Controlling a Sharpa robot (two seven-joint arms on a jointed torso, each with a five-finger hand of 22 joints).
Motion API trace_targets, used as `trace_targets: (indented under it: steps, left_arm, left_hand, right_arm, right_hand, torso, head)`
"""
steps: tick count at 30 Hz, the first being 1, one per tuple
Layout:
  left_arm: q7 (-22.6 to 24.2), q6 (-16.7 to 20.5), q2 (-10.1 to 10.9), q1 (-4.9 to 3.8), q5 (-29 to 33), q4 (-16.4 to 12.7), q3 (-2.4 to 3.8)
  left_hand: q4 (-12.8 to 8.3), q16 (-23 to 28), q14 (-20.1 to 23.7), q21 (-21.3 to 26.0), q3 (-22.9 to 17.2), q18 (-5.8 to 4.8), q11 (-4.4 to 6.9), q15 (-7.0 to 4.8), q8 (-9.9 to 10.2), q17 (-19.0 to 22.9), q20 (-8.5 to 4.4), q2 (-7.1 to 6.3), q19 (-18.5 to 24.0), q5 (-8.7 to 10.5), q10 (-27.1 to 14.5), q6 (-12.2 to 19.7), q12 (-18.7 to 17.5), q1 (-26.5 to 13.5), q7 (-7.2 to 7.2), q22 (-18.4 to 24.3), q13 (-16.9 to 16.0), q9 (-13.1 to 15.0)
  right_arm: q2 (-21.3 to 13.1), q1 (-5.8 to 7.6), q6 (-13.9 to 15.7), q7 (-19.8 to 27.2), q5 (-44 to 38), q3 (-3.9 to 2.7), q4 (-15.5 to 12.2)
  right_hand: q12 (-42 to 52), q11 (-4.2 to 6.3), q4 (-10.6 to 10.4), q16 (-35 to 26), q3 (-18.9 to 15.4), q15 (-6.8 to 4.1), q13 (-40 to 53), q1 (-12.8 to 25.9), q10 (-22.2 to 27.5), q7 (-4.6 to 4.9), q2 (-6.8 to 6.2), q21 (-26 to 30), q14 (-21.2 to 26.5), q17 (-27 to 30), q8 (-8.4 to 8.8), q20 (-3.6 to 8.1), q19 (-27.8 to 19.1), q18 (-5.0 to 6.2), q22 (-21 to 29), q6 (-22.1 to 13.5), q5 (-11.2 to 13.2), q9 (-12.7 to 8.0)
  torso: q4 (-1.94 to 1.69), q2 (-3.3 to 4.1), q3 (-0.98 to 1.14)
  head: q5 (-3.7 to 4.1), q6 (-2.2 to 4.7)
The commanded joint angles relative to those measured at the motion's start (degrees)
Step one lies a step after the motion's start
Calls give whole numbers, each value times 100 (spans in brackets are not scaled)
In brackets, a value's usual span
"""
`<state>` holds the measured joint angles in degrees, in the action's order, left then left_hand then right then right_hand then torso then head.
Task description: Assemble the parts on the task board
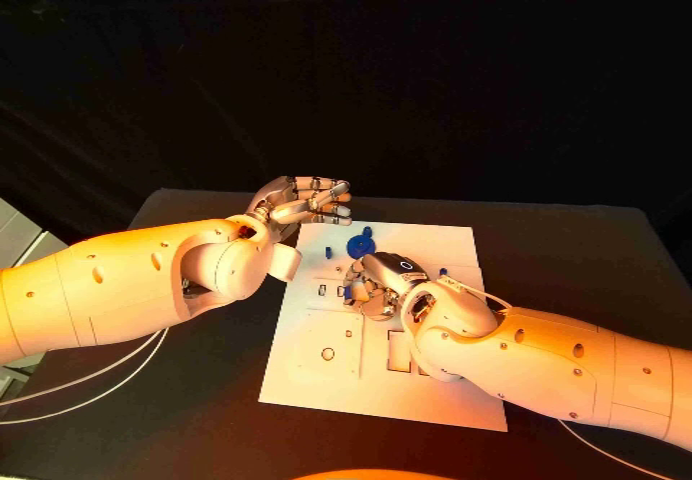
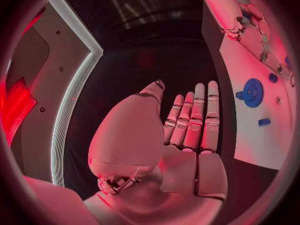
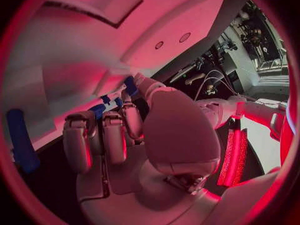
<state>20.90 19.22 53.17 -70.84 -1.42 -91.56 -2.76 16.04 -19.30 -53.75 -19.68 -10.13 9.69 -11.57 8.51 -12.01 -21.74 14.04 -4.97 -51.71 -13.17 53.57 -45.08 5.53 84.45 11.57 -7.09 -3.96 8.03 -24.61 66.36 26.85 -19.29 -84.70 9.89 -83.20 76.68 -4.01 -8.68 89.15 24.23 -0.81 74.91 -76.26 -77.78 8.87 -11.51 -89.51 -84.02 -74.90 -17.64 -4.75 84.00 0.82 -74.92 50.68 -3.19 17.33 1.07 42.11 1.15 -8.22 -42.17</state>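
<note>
The task board (image 1: 378, 385) lies flat in the middle of the black table (image 1: 606, 250), and its long side runs from near to far. On its far part stands a blue gear (image 1: 361, 243), just beside the far edge of the board. In the left wrist view the same gear (image 2: 253, 92) is seen flat on the white plate, with a small blue part (image 2: 264, 121) a little apart from it and one more blue dot (image 2: 273, 77) near it.

The left hand (image 1: 306, 204) is in the air over the far left corner of the board. Its fingers (image 2: 195, 116) are straight and lie side by side, the palm is open and it holds nothing.

The right hand (image 1: 381, 283) is low over the middle of the board, near the cut-out slots (image 1: 400, 352). Its fingers (image 3: 103, 137) are curled in toward the white surface. In the right wrist view small blue parts (image 3: 129, 85) are seen at the fingertips, against the board, but I cannot tell if the hand really holds one of them or only touches it. A long blue piece (image 3: 20, 140) shows to one side of this hand in the same view, apart from the fingers.
</note>
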Motion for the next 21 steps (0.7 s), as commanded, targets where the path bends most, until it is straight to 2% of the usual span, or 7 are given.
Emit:
trace_targets:
  steps: [1, 8, 13, 17, 18, 19, 21]
  left_arm:
    - [32, -60, -2, -3, 12, -8, 4]
    - [31, -65, 0, -3, 12, -11, 4]
    - [28, -67, 1, -3, 0, -2, 4]
    - [-13, -40, 1, -3, -93, 31, 4]
    - [-33, -28, 3, -3, -125, 36, 4]
    - [-83, -23, 8, -3, -187, 45, 4]
    - [-195, -56, 15, -3, -304, 69, 5]
  left_hand:
    - [3, -29, 15, -16, -39, 70, 0, -9, -27, -6, 7, 5, -20, 15, 54, -25, 29, 48, 330, -6, -5, 10]
    - [3, -29, 15, -16, -39, 70, 0, -9, -27, -6, 7, 5, -20, 15, 54, -25, 29, 48, 330, -6, -5, 10]
    - [5, -29, 31, -16, -42, 69, -1, -7, -30, -10, 8, 3, -11, 15, 51, -21, 31, 49, 330, -6, -3, 10]
    - [4, -32, 33, -17, -42, 68, -1, -7, -31, -13, 7, 0, -9, 16, 51, -19, 33, 49, 330, -6, -3, 10]
    - [12, -135, -82, -61, -39, 79, 40, -50, -37, -66, -12, -15, -59, 20, 226, -12, 145, 40, 308, -26, -48, 11]
    - [31, -457, -338, -204, -54, 88, 159, -163, -59, -250, -94, -38, -209, 20, 613, 5, 440, 23, 226, -93, -171, 16]
    - [39, -757, -357, -329, -83, 76, 221, -227, -128, -455, -165, -72, -287, 20, 687, -19, 655, 7, 171, -158, -285, 44]
  right_arm:
    - [1, -5, -10, 28, -56, 1, -17]
    - [-18, -9, 63, 45, -56, 1, -48]
    - [-90, -11, 167, 71, -75, 0, -158]
    - [-306, 21, 276, 236, -45, -24, -438]
    - [-370, 41, 279, 328, -2, -35, -508]
    - [-472, 86, 243, 522, 100, -50, -605]
    - [-631, 181, 115, 872, 325, -67, -736]
  right_hand:
    - [-56, -21, -14, -26, -60, 65, 195, 26, 82, 20, -74, 36, -543, -1275, 70, -79, 558, -58, -1444, -144, -18, -34]
    - [-149, -98, -129, -28, -357, 134, 98, 53, 212, 98, -131, 45, -541, -1272, 220, -150, 554, -55, -1438, -406, -18, -130]
    - [-150, -125, -326, -26, -919, 167, 66, -132, 248, 126, -22, 49, -541, -1273, 267, -188, 553, -54, -1437, -446, -26, -203]
    - [-138, -123, -451, -33, -1139, 165, 62, -248, 246, 119, 27, 53, -537, -1259, 253, -191, 551, -53, -1434, -403, -28, -225]
    - [-123, -121, -465, -32, -1159, 163, 73, -265, 232, 117, 34, 57, -537, -1260, 249, -191, 549, -52, -1432, -394, -28, -227]
    - [-110, -118, -483, -32, -1178, 162, 83, -287, 220, 113, 49, 58, -537, -1260, 239, -190, 549, -52, -1431, -375, -28, -228]
    - [-101, -113, -497, -32, -1185, 158, 88, -323, 213, 107, 74, 59, -538, -1260, 227, -187, 548, -51, -1430, -354, -29, -228]
  torso:
    - [0, 0, 4]
    - [5, 2, 5]
    - [-1, -2, 4]
    - [-5, -8, 2]
    - [-5, -10, 0]
    - [-2, -9, -4]
    - [12, -17, -10]
  head:
    - [-4, 2]
    - [-1, 11]
    - [5, 12]
    - [31, -1]
    - [27, 9]
    - [23, 10]
    - [6, 28]
